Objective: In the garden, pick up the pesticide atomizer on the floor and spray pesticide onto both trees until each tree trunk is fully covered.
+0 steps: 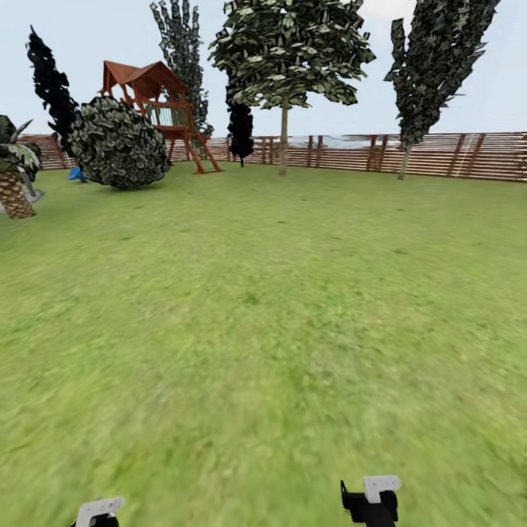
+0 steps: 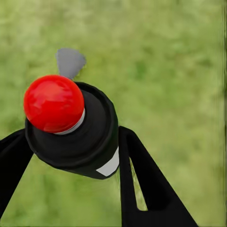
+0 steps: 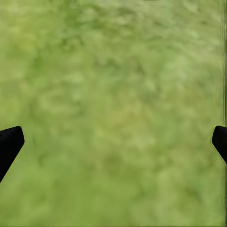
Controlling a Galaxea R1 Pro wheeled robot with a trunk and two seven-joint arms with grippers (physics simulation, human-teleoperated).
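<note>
In the left wrist view, the pesticide atomizer [image 2: 90,137], a dark bottle with a red tip and a white band, sits between the black fingers of my left gripper [image 2: 75,146], which is shut on it above the grass. My right gripper [image 3: 113,142] is open over bare lawn, holding nothing. In the head view both grippers just show at the lower edge, left [image 1: 99,511] and right [image 1: 372,501]. Two trees stand far ahead by the fence, one tree trunk [image 1: 283,143] at centre and one tree trunk [image 1: 404,162] to the right. The paved floor is out of view.
Green lawn [image 1: 263,307] stretches ahead to a reddish slat fence [image 1: 439,155]. At the far left stand a round dark bush [image 1: 117,143], a red wooden play tower [image 1: 157,102] and a short palm [image 1: 13,179].
</note>
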